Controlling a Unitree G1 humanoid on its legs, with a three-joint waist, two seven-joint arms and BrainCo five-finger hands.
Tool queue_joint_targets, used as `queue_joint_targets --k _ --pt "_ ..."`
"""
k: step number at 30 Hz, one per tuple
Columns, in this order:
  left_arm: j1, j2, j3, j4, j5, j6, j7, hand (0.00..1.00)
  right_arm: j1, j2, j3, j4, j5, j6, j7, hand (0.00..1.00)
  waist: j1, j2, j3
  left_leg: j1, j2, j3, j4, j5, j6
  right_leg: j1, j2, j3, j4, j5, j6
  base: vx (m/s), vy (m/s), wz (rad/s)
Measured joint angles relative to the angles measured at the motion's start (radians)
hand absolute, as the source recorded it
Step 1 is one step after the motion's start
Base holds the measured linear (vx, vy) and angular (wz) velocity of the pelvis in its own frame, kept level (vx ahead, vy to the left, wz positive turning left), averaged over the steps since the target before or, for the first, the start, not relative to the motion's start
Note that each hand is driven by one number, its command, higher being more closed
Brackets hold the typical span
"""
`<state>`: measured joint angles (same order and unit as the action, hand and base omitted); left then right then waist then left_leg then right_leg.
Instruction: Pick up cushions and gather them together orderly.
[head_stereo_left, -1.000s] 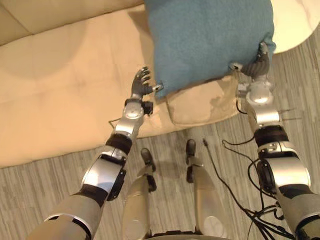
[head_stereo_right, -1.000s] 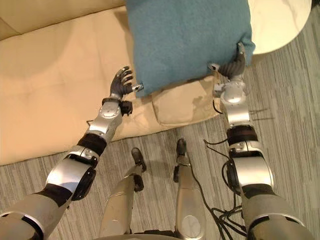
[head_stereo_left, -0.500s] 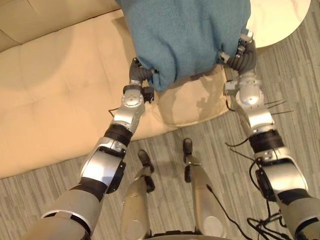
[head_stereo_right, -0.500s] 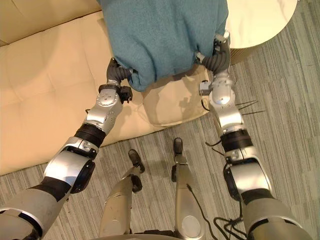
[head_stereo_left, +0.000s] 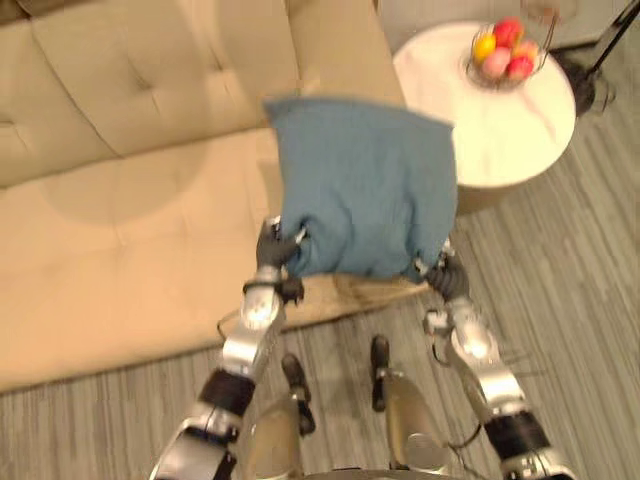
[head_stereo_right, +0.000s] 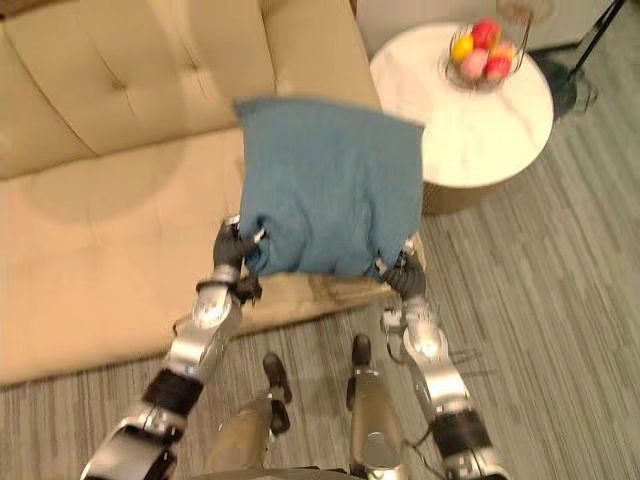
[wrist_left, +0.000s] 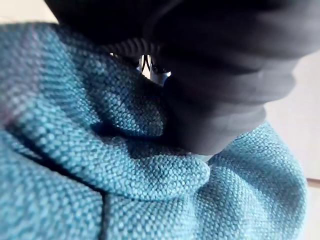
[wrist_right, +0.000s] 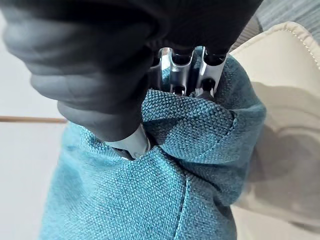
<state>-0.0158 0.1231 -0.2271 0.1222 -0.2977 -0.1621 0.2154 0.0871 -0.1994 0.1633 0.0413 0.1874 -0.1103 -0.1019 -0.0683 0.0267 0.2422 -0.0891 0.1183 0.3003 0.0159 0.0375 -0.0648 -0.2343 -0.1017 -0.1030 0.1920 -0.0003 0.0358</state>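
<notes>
Teal woven cushion (head_stereo_left: 365, 185) hangs in the air, held up by its two lower corners, over the front edge of the beige sofa (head_stereo_left: 120, 190). We see the left hand (head_stereo_left: 272, 250) at the lower left corner and the right hand (head_stereo_left: 447, 278) at the lower right corner, both raised in front of the robot. In the right wrist view we see the silver fingers (wrist_right: 180, 70) curled tight into the fabric, the corner bunched up and clamped against the dark cover. The left wrist view shows the cloth folded and pressed against the left hand's cover; its fingers are mostly hidden there, but from the head views we read the hand as closed on the corner. The cushion hangs flat, facing the camera, its top edge toward the sofa back. The sofa's beige armrest lies just below the teal cushion. Right of the sofa stands a round pale table (head_stereo_left: 500, 140) carrying a wire bowl (head_stereo_left: 505, 55) of red, yellow and pink fruit. Grey striped floor (head_stereo_left: 580, 330) runs below.
</notes>
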Motion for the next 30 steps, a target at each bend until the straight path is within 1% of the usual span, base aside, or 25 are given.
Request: queue_joint_targets --k 3,5,6,7,8,9,10,11,12,13,14,16,17,18,19,20,21,23,24,25,26,27,28,29,30 --pt "0.069 -0.003 0.034 -0.015 0.008 0.0 -0.032 1.0 0.033 0.025 0.0 0.0 0.006 0.0 0.04 1.0 0.026 -0.003 -0.017 0.003 -0.006 0.014 0.015 -0.004 0.006 0.005 0.001 0.024 -0.007 0.016 0.013 -0.02 0.03 -0.13" --pt "0.082 -0.005 0.044 -0.015 0.013 0.0 -0.041 1.0 0.042 0.031 0.0 0.0 0.012 0.0 0.052 1.0 0.028 -0.003 -0.016 -0.014 -0.008 0.005 0.051 -0.013 0.02 0.002 -0.009 0.021 0.006 0.018 0.017 -0.09 0.042 0.08" --pt "0.091 -0.006 0.046 -0.016 0.015 0.0 -0.043 1.0 0.047 0.031 0.0 -0.001 0.012 0.0 0.059 1.0 0.032 -0.003 -0.017 -0.028 -0.008 -0.001 0.075 -0.02 0.032 0.002 -0.009 0.026 0.015 0.024 0.035 -0.14 0.041 0.15" --pt "0.097 -0.012 0.055 -0.02 0.016 0.0 -0.046 1.0 0.049 0.033 0.0 -0.003 0.012 0.0 0.061 1.0 0.035 0.0 -0.019 -0.045 0.006 -0.001 0.084 -0.02 0.049 -0.006 -0.006 0.053 0.04 0.007 0.062 -0.14 0.003 0.49" --pt "0.1 -0.026 0.071 -0.023 0.016 0.0 -0.06 1.0 0.064 0.041 0.0 -0.016 0.018 -0.001 0.061 1.0 0.025 0.0 -0.019 -0.066 0.004 -0.035 0.104 -0.025 0.068 -0.04 -0.017 0.096 0.244 -0.104 0.039 -0.12 -0.023 0.7" --pt "0.1 -0.031 0.071 -0.024 0.015 0.0 -0.062 1.0 0.074 0.044 0.0 -0.019 0.02 -0.002 0.061 1.0 0.026 0.0 -0.019 -0.064 -0.001 -0.062 0.113 -0.022 0.068 -0.036 -0.017 0.108 0.338 -0.153 0.046 -0.06 -0.074 1.13" --pt "0.114 -0.034 0.073 -0.033 0.014 0.0 -0.063 1.0 0.082 0.05 0.0 -0.019 0.025 -0.002 0.062 1.0 0.029 -0.004 -0.021 -0.073 -0.008 -0.111 0.124 -0.011 0.062 0.007 -0.018 0.121 0.436 -0.212 0.081 -0.08 -0.139 1.02" --pt "0.125 -0.033 0.076 -0.038 0.014 -0.001 -0.063 1.0 0.082 0.053 0.001 -0.019 0.029 -0.002 0.062 1.0 0.037 -0.012 -0.029 -0.086 -0.017 -0.145 0.125 0.001 0.057 0.046 -0.016 0.132 0.425 -0.243 0.077 -0.09 -0.173 1.02" --pt "0.127 -0.035 0.078 -0.043 0.014 0.0 -0.063 1.0 0.073 0.051 0.003 -0.02 0.034 -0.002 0.062 1.0 0.052 -0.015 -0.037 -0.108 -0.026 -0.174 0.116 0.023 0.047 0.074 -0.003 0.134 0.358 -0.27 0.066 -0.14 -0.2 0.81" --pt "0.128 -0.045 0.081 -0.06 0.014 -0.001 -0.063 1.0 0.057 0.048 0.004 -0.02 0.038 -0.002 0.062 1.0 0.07 -0.004 -0.053 -0.144 -0.026 -0.204 0.081 0.073 0.037 0.081 0.014 0.114 0.27 -0.294 0.029 -0.16 -0.177 0.87" --pt "0.13 -0.064 0.081 -0.073 0.013 -0.001 -0.062 1.0 0.038 0.036 0.004 -0.021 0.04 -0.002 0.061 1.0 0.084 0.041 -0.062 -0.197 0.0 -0.253 0.06 0.118 0.025 0.07 0.051 0.069 0.216 -0.278 0.015 -0.17 -0.152 0.79" --pt "0.152 -0.07 0.083 -0.091 -0.003 -0.001 -0.06 1.0 0.035 0.033 0.013 -0.018 0.04 0.0 0.054 1.0 0.089 0.062 -0.059 -0.215 0.024 -0.306 0.026 0.166 0.003 0.061 0.081 0.011 0.227 -0.272 -0.003 -0.27 -0.188 0.82" --pt "0.176 -0.071 0.083 -0.1 -0.015 -0.001 -0.059 1.0 0.036 0.031 0.024 -0.018 0.04 0.0 0.053 1.0 0.087 0.068 -0.062 -0.214 0.038 -0.299 -0.002 0.146 0.016 0.061 0.088 -0.035 0.247 -0.27 -0.018 -0.27 -0.215 0.83" --pt "0.182 -0.073 0.081 -0.101 -0.021 0.0 -0.059 1.0 0.037 0.03 0.026 -0.018 0.04 0.0 0.05 1.0 0.084 0.069 -0.063 -0.212 0.046 -0.266 -0.017 0.119 0.048 0.064 0.087 -0.052 0.244 -0.262 -0.03 -0.17 -0.128 1.08" --pt "0.181 -0.083 0.08 -0.103 -0.025 0.0 -0.06 1.0 0.033 0.027 0.019 -0.018 0.039 0.0 0.037 1.0 0.082 0.055 -0.058 -0.232 0.056 -0.146 0.014 0.008 0.094 0.073 0.049 -0.094 0.208 -0.244 -0.045 -0.12 -0.038 0.9" --pt "0.181 -0.082 0.08 -0.103 -0.025 -0.001 -0.06 1.0 0.029 0.026 0.016 -0.018 0.038 0.0 0.035 1.0 0.085 0.049 -0.054 -0.25 0.056 -0.108 0.058 0.001 0.09 0.072 0.032 -0.11 0.204 -0.242 -0.047 -0.16 -0.023 1.07" --pt "0.187 -0.085 0.076 -0.102 -0.025 0.0 -0.06 1.0 0.029 0.027 0.013 -0.018 0.038 0.0 0.035 1.0 0.082 0.045 -0.052 -0.271 0.052 -0.059 0.165 0.001 0.09 0.074 0.001 -0.143 0.196 -0.234 -0.049 -0.14 -0.022 0.69" --pt "0.194 -0.084 0.064 -0.101 -0.025 0.001 -0.061 1.0 0.03 0.026 0.007 -0.02 0.038 -0.001 0.035 1.0 0.067 0.038 -0.052 -0.258 0.041 -0.023 0.295 -0.011 0.096 0.085 -0.026 -0.187 0.173 -0.22 -0.043 -0.14 0.01 0.82" --pt "0.194 -0.084 0.06 -0.101 -0.025 0.0 -0.063 1.0 0.03 0.027 0.0 -0.021 0.037 -0.001 0.035 1.0 0.056 0.046 -0.058 -0.235 0.038 -0.017 0.312 -0.023 0.085 0.097 -0.029 -0.212 0.152 -0.212 -0.036 -0.09 0.083 0.9" --pt "0.188 -0.085 0.052 -0.101 -0.025 -0.002 -0.065 1.0 0.03 0.027 -0.008 -0.029 0.035 -0.001 0.034 1.0 0.049 0.061 -0.068 -0.182 0.031 -0.015 0.253 -0.057 0.047 0.098 -0.025 -0.229 0.14 -0.205 -0.026 -0.04 0.098 0.69" --pt "0.182 -0.085 0.049 -0.099 -0.025 -0.003 -0.065 1.0 0.026 0.031 -0.01 -0.029 0.035 -0.002 0.033 1.0 0.049 0.059 -0.069 -0.167 0.017 -0.019 0.207 -0.057 0.041 0.096 -0.029 -0.231 0.137 -0.205 -0.022 -0.02 0.119 0.46" --pt "0.175 -0.077 0.045 -0.091 -0.025 -0.002 -0.066 1.0 0.025 0.038 -0.009 -0.029 0.034 -0.002 0.03 1.0 0.059 0.041 -0.068 -0.158 0.007 -0.012 0.184 -0.04 0.045 0.09 -0.036 -0.228 0.128 -0.193 -0.011 -0.02 0.113 0.16" --pt "0.179 -0.068 0.044 -0.085 -0.025 -0.002 -0.066 1.0 0.026 0.045 -0.009 -0.029 0.033 -0.001 0.03 1.0 0.073 0.033 -0.07 -0.164 0.006 -0.011 0.199 -0.043 0.055 0.1 -0.037 -0.228 0.114 -0.175 -0.003 0.01 0.141 0.04" --pt "0.182 -0.06 0.041 -0.084 -0.025 -0.002 -0.066 1.0 0.025 0.052 -0.009 -0.029 0.033 -0.001 0.03 1.0 0.083 0.03 -0.071 -0.165 0.005 -0.009 0.216 -0.053 0.068 0.111 -0.037 -0.226 0.1 -0.166 0.004 0.03 0.152 0.03" --pt "0.189 -0.054 0.041 -0.084 -0.027 -0.002 -0.067 1.0 0.021 0.061 -0.007 -0.029 0.033 -0.001 0.03 1.0 0.084 0.029 -0.072 -0.17 0.004 -0.01 0.24 -0.07 0.077 0.125 -0.039 -0.225 0.084 -0.158 0.015 0.04 0.141 0.02"
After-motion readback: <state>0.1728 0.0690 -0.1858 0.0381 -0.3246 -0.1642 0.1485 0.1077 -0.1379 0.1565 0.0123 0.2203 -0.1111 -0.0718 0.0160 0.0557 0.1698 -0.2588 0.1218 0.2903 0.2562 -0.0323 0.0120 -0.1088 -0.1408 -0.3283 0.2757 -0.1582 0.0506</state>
